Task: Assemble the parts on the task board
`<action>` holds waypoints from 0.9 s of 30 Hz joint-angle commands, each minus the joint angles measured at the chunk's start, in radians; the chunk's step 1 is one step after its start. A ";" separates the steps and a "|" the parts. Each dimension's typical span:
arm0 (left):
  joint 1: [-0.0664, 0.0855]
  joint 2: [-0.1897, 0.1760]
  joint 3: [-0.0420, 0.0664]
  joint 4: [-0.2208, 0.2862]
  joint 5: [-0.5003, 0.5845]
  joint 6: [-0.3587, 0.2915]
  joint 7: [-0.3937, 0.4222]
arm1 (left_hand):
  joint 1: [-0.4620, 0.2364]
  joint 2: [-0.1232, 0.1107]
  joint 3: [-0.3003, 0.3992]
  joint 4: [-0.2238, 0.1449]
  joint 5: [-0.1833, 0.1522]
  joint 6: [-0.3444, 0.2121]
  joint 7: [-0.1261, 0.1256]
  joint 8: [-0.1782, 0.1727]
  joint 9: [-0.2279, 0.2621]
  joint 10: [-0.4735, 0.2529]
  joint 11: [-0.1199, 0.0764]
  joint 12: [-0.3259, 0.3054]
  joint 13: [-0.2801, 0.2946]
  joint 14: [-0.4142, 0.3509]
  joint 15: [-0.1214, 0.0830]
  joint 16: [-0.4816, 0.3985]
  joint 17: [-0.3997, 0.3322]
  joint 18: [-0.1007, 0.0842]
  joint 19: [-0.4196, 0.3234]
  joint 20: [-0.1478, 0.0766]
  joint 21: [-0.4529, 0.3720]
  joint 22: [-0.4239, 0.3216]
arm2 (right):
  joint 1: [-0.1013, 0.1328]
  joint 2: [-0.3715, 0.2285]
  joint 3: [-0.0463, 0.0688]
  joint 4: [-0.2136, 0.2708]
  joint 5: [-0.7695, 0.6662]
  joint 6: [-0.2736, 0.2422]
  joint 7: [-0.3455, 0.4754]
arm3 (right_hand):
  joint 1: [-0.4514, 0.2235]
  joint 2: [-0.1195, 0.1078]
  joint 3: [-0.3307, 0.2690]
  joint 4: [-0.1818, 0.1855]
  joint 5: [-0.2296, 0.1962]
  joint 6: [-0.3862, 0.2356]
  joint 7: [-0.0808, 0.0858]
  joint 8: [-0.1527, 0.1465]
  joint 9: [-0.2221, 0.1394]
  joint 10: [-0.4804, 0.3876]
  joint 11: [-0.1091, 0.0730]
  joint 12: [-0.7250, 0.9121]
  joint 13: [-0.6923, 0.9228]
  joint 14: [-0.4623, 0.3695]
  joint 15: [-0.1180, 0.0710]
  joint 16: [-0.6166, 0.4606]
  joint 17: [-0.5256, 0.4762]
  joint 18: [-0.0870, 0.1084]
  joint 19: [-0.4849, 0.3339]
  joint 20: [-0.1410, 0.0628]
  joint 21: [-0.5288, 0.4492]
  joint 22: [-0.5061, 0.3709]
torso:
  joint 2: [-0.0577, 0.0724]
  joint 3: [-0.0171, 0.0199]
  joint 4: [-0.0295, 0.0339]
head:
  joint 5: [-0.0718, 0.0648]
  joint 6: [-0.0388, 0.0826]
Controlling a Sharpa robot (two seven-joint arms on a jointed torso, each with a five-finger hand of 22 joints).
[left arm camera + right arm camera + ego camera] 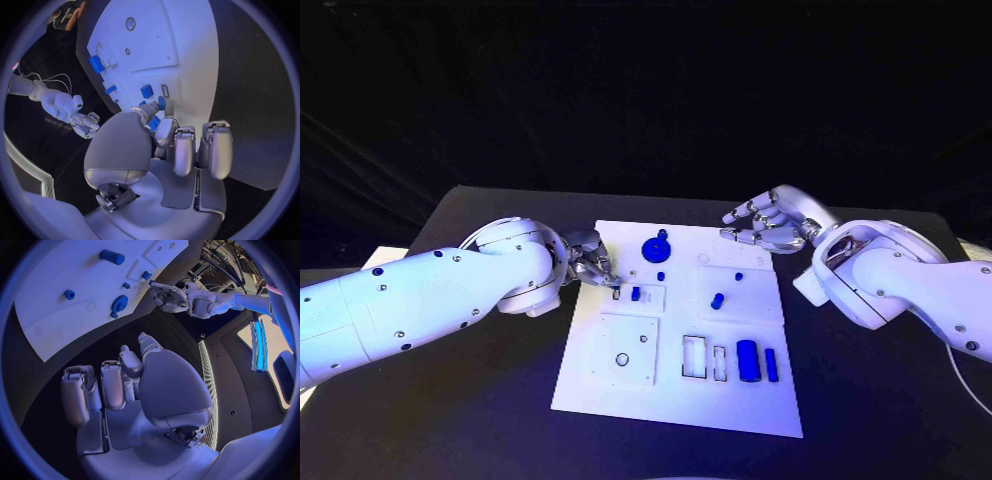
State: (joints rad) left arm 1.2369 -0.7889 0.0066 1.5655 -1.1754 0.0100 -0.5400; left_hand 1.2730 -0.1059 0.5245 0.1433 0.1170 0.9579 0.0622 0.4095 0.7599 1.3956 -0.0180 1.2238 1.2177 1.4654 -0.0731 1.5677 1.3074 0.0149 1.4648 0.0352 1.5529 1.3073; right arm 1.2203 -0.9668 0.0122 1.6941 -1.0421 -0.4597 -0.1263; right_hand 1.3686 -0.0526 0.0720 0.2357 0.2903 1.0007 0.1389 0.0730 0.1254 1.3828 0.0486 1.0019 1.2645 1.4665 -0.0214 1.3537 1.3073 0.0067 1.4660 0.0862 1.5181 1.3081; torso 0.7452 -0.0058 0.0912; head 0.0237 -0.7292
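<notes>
Entry: my left hand [593,262], centre-left of frame, pinched a small blue part [636,294] at the task board [678,405], evidently for seating; my right hand [764,225], upper right, waited curled, holding nothing.

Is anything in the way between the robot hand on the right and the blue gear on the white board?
Nothing visible is. The right robot hand hovers off the task board's far corner, holding nothing, and the blue gear stands uncovered on the board. Only bare white board lies between them.
</notes>
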 commanded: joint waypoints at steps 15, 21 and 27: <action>-0.006 0.004 -0.004 -0.008 -0.001 0.081 -0.034 | 0.003 -0.001 0.104 -0.094 0.006 0.014 -0.007 0.005 0.003 0.006 -0.001 0.003 0.000 0.105 0.000 0.003 0.263 -0.009 0.095 -0.001 -0.002 0.247 | -0.003 0.001 0.000 0.002 -0.003 0.007 0.007 | 0.010 0.004 0.000 -0.004 0.006 0.005 0.000 -0.001 0.002 -0.003 0.000 0.000 0.000 0.053 -0.002 -0.008 0.039 0.020 0.026 0.003 -0.005 0.168 | 0.001 0.0018 -0.0008 | 0.002 -0.004; -0.006 0.010 -0.004 -0.019 0.000 0.091 -0.039 | 0.002 -0.002 0.105 -0.094 0.006 0.014 -0.007 0.006 0.003 0.006 -0.001 0.002 -0.001 0.105 0.000 0.003 0.263 -0.009 0.095 -0.001 -0.002 0.247 | -0.003 0.002 0.000 0.003 -0.002 0.006 0.007 | 0.010 0.004 0.000 -0.004 0.006 0.005 0.000 -0.001 0.002 -0.003 0.000 0.000 0.000 0.053 -0.002 -0.008 0.039 0.020 0.026 0.003 -0.005 0.168 | 0.000 0.0016 -0.0001 | 0.001 -0.003; -0.007 0.019 -0.005 -0.029 -0.001 0.083 -0.042 | 0.001 -0.002 0.106 -0.093 0.006 0.014 -0.007 0.006 0.003 0.007 -0.001 0.003 0.000 0.105 0.000 0.003 0.263 -0.009 0.095 -0.001 -0.001 0.248 | -0.003 0.001 0.000 0.004 -0.002 0.006 0.008 | 0.010 0.004 0.000 -0.004 0.006 0.005 0.000 -0.001 0.002 -0.003 0.000 0.000 0.000 0.053 -0.002 -0.008 0.039 0.020 0.026 0.003 -0.005 0.168 | 0.001 0.0011 -0.0008 | 0.001 -0.005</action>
State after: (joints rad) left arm 1.2329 -0.7718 0.0042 1.5420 -1.1742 0.0715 -0.5663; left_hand 1.2685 -0.1103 0.5370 0.1362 0.1188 0.9583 0.0624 0.4179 0.7651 1.3955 -0.0179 1.2238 1.2173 1.4654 -0.0731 1.5677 1.3073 0.0151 1.4648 0.0352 1.5529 1.3073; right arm 1.2179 -0.9662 0.0121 1.6962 -1.0411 -0.4599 -0.1255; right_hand 1.3686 -0.0526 0.0720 0.2357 0.2903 1.0007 0.1389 0.0730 0.1260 1.3828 0.0485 1.0019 1.2645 1.4665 -0.0214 1.3497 1.3079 0.0068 1.4660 0.0863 1.5181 1.3078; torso 0.7457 -0.0042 0.0906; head 0.0249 -0.7332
